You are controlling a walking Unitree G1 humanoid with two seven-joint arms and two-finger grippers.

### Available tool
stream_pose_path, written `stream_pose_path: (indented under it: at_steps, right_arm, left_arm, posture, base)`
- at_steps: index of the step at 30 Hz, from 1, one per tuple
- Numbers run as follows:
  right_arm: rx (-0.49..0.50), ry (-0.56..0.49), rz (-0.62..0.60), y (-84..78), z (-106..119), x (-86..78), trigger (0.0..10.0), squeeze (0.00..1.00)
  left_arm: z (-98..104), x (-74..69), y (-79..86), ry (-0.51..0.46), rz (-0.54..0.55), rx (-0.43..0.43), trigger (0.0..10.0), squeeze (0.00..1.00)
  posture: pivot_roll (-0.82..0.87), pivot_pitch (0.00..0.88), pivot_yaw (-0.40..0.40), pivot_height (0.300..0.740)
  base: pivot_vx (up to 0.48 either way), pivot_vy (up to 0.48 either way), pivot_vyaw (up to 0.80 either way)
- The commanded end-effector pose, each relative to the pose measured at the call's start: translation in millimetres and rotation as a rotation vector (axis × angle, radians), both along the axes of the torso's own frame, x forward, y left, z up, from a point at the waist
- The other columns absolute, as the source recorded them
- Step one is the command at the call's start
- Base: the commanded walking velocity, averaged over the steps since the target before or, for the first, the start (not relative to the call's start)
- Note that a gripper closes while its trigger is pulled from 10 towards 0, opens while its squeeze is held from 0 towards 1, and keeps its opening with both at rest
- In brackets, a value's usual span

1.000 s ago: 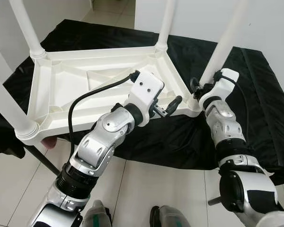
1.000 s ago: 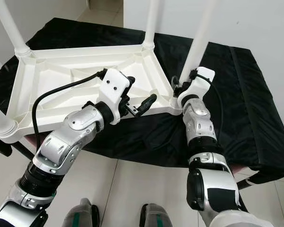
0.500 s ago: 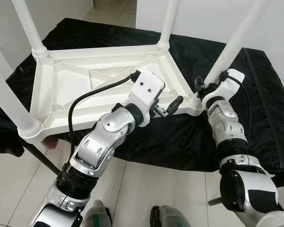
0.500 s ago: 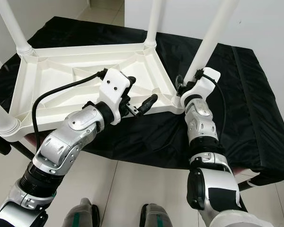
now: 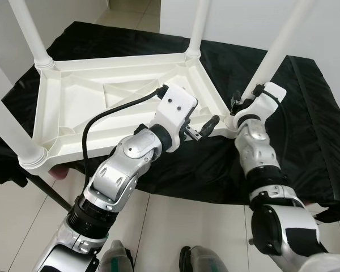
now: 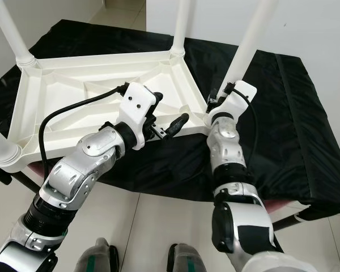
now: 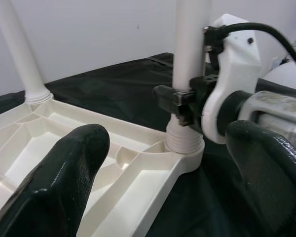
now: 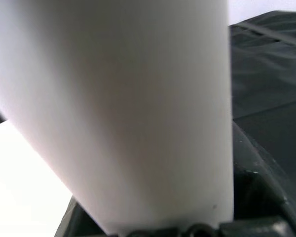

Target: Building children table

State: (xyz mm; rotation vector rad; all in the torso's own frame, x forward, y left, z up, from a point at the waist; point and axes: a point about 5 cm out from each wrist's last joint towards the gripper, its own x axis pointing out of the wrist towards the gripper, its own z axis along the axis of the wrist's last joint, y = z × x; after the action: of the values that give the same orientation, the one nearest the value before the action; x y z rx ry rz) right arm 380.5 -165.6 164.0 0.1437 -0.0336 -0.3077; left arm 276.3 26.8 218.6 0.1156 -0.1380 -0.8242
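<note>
1. a white plastic children's table (image 5: 119, 96) lies upside down on a bench covered with a black cloth (image 5: 311, 113), its ribbed underside facing up.
2. four white legs stand up from its corner sockets: the far left leg (image 5: 29, 31), the far right leg (image 5: 197, 25), the near left leg (image 5: 8, 124) and the near right leg (image 5: 277, 48).
3. the near left corner of the table juts past the bench edge, over the tiled floor (image 5: 175, 221).
4. the right tool (image 7: 180, 101) is at the base of the near right leg, just above its ribbed socket (image 7: 185, 143); its black fingers (image 7: 170, 96) are closed around the leg, gripping it.
5. in the right wrist view that leg (image 8: 123, 108) is a blurred white column pressed close to the camera.
6. the left tool (image 5: 207, 126) hovers at the near long edge of the table, close to the same corner, pointing toward the right tool.
7. its two black fingers (image 7: 59, 182) stand spread apart, open, with nothing between them; from the left wrist view the table's rim and the gripped leg lie beyond the gap.
8. a black cable (image 5: 110, 113) loops from the left wrist housing back along the arm.
9. a white wall (image 5: 328, 34) stands behind the bench on the right.
</note>
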Motion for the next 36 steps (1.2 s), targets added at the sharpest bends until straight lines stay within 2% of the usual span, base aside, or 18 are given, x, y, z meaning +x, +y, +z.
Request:
stream_pose_path:
  at_steps: [1,6,10,12,17,19,20,25,28,31,36]
  right_arm:
    - [0.028,0.12,-0.05,0.3,-28.0,-6.2,10.0,0.0]
    - [0.053,0.112,-0.125,7.5,-29.0,-6.9,10.0,0.0]
    - [0.103,0.095,-0.25,18.8,-28.3,-7.3,10.0,0.0]
    - [0.123,0.093,-0.251,22.2,-27.8,-6.5,10.0,0.0]
    - [0.071,0.113,-0.22,44.1,-25.0,-2.6,10.0,0.0]
    - [0.072,0.111,-0.21,47.1,-24.6,-2.4,10.0,0.0]
    - [0.085,0.091,-0.177,50.3,-23.6,-2.2,10.0,1.0]
    - [0.067,0.055,-0.168,49.9,-21.7,-2.3,10.0,1.0]
    - [0.066,-0.031,-0.126,45.0,-13.9,-0.9,10.0,1.0]
    - [0.064,-0.052,-0.121,42.5,-12.3,-1.1,10.0,1.0]
    - [0.02,-0.149,-0.102,27.5,-7.1,-5.9,10.0,1.0]
  left_arm:
    - [-0.7,-4.5,-1.8,0.012,-0.058,0.005,10.0,0.0]
    - [-0.6,-4.9,-0.9,0.015,-0.055,0.002,10.0,0.0]
    - [-0.6,-4.6,-0.6,0.019,-0.054,-0.001,10.0,0.0]
    - [-0.5,-4.7,-0.6,0.02,-0.055,-0.001,10.0,0.0]
    - [-0.3,-6.0,-1.7,0.023,-0.06,-0.007,10.0,0.0]
    - [-0.3,-6.3,-1.7,0.023,-0.058,-0.008,10.0,0.0]
    - [-0.5,-6.6,-1.2,0.024,-0.052,-0.009,10.0,0.0]
    - [-1.0,-7.0,-0.2,0.028,-0.041,-0.013,10.0,0.0]
    - [-1.7,-8.0,-0.8,0.033,-0.04,-0.018,10.0,0.0]
    - [-1.7,-8.0,-0.9,0.033,-0.04,-0.019,10.0,0.0]
    - [-1.3,-7.2,0.3,0.031,-0.034,-0.02,10.0,0.0]
  posture:
    - [-0.02,0.05,-0.014,0.74]
    - [-0.02,0.051,-0.015,0.74]
    - [-0.02,0.055,-0.01,0.74]
    - [-0.02,0.056,-0.01,0.74]
    - [-0.01,0.056,-0.017,0.74]
    - [0.0,0.057,-0.023,0.74]
    - [0.0,0.059,-0.027,0.74]
    - [0.0,0.062,-0.031,0.74]
    - [-0.01,0.06,-0.034,0.74]
    - [-0.01,0.059,-0.035,0.74]
    - [-0.01,0.057,-0.035,0.74]
  base:
    - [0.0,0.0,0.0]
    - [0.0,0.0,0.0]
    - [0.0,0.0,0.0]
    - [0.0,0.0,0.0]
    - [0.0,0.0,0.0]
    - [0.0,0.0,0.0]
    - [0.0,0.0,0.0]
    - [0.0,0.0,0.0]
    - [0.0,0.0,0.0]
    - [0.0,0.0,0.0]
    - [0.0,0.0,0.0]
